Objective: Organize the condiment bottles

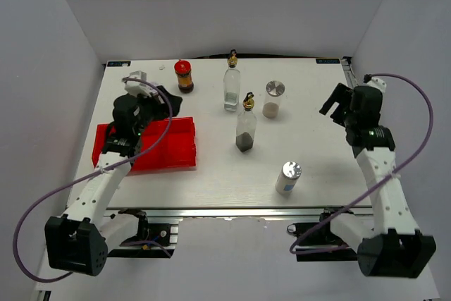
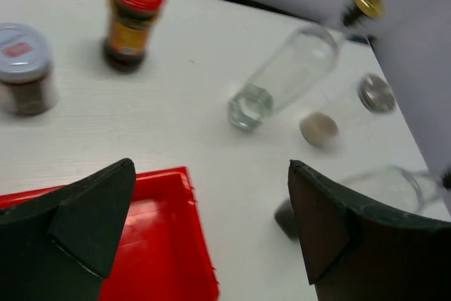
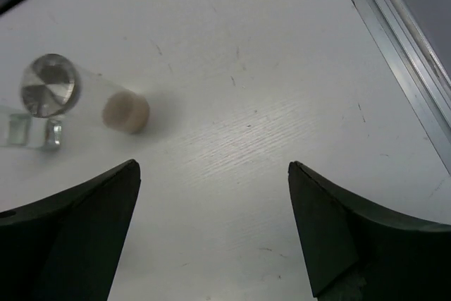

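Observation:
Six condiment bottles stand on the white table. The red-capped dark jar (image 1: 184, 75) is at the back. A tall clear bottle with a gold spout (image 1: 231, 86) is right of it. A second spouted bottle with dark contents (image 1: 246, 130) stands mid-table. One silver-lidded shaker (image 1: 273, 99) is back right and another (image 1: 288, 177) is near the front. My left gripper (image 1: 163, 101) is open and empty above the back right corner of the red tray (image 1: 169, 149). The left wrist view shows the jar (image 2: 130, 19) and the clear bottle (image 2: 285, 75) ahead of it. My right gripper (image 1: 337, 103) is open over bare table, right of the back shaker (image 3: 49, 86).
A small dark jar with a pale lid (image 2: 22, 68) stands left of the red-capped jar in the left wrist view. The table's right edge has a metal rail (image 3: 394, 47). White walls enclose the table on three sides.

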Controlling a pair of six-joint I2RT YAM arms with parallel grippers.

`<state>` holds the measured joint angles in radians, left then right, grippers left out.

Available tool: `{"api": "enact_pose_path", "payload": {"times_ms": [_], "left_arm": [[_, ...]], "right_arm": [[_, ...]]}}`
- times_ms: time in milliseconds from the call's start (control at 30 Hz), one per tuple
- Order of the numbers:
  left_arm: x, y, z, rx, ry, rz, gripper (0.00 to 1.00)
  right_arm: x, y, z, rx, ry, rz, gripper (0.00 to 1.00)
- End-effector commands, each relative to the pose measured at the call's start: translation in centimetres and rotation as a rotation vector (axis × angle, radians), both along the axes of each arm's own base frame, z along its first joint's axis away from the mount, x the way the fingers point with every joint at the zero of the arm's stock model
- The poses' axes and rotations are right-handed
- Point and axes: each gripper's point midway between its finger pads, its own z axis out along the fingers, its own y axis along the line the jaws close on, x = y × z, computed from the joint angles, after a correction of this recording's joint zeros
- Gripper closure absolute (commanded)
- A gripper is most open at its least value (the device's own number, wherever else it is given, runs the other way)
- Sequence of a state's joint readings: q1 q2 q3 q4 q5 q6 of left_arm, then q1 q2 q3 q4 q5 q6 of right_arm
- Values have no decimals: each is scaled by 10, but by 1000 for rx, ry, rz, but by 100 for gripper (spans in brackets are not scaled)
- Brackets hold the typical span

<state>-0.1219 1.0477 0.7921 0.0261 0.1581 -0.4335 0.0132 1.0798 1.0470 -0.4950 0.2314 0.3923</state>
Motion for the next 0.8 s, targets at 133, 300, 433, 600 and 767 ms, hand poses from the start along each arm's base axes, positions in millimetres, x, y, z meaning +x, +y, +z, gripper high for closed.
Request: {"api": "enact_pose_path", "payload": {"times_ms": [133,300,433,600,767], "left_arm": [[-30,-90,23,165,-168,-346,2],[-68,-156,17,248,-239,-567,2],[-80,-192,1,373,-234,-646,2],[-81,-233,3,466,-275,-676,2],[-54,-248,6,481,-250,-584,2]], "right_arm": [[-20,26,63,55,-415,142,11],[-32,26,74,37,-446,159,11],[-33,31,71,39,-382,195,11],[-31,43,64,51,-360,269,11],[-33,47,65,45,-365,304,10]]}}
